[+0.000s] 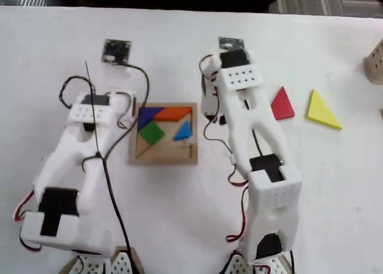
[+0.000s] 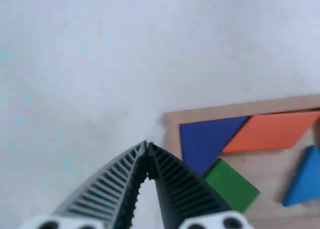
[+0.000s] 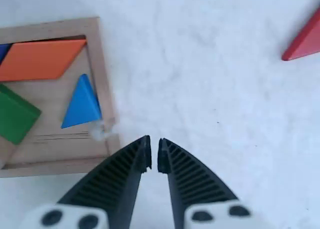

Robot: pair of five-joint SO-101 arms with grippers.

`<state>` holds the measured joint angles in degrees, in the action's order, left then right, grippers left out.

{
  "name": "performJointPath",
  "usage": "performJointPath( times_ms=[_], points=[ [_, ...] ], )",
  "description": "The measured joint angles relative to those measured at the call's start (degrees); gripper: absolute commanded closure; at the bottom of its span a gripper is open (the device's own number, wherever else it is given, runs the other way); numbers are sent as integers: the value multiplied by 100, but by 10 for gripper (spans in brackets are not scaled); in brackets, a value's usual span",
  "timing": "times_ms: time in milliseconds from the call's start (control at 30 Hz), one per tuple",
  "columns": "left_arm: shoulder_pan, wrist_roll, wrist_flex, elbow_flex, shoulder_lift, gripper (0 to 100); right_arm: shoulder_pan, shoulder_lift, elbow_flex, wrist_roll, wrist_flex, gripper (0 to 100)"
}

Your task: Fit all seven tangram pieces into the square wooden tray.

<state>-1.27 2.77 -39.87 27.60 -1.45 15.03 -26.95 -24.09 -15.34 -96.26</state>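
Note:
The square wooden tray (image 1: 163,157) lies between the two arms. In it are a dark blue triangle (image 1: 148,115), an orange parallelogram (image 1: 176,113), a green square (image 1: 151,132) and a light blue triangle (image 1: 184,130). A red triangle (image 1: 282,103) and a yellow triangle (image 1: 323,110) lie on the table to the right of the right arm. My left gripper (image 2: 148,148) is shut and empty, just outside the tray's corner (image 2: 171,120) by the dark blue triangle (image 2: 205,139). My right gripper (image 3: 154,150) is shut and empty, close beside the tray's rim (image 3: 102,84) near the light blue triangle (image 3: 81,103).
A small black board (image 1: 116,51) with a cable lies behind the left arm. A wooden object (image 1: 375,61) stands at the right edge. Cables trail beside both arms. The white table's far edge runs along the back.

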Motion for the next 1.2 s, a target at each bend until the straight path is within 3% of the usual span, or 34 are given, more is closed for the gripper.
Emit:
performJointPath(
  times_ms=[333,533,733,1200],
  points=[
    [1890,-9,-35,1266,1415,976,-888,466,1538,396,598,981],
    [2848,-923,422,1433,1292,977,-1468,1451,3358,949,1714,981],
    [2945,-1424,993,1433,440,977,-2312,2224,4695,1556,2708,981],
    [3130,-1442,853,1081,-273,977,-2558,2277,4993,1978,2945,981]
  ],
)
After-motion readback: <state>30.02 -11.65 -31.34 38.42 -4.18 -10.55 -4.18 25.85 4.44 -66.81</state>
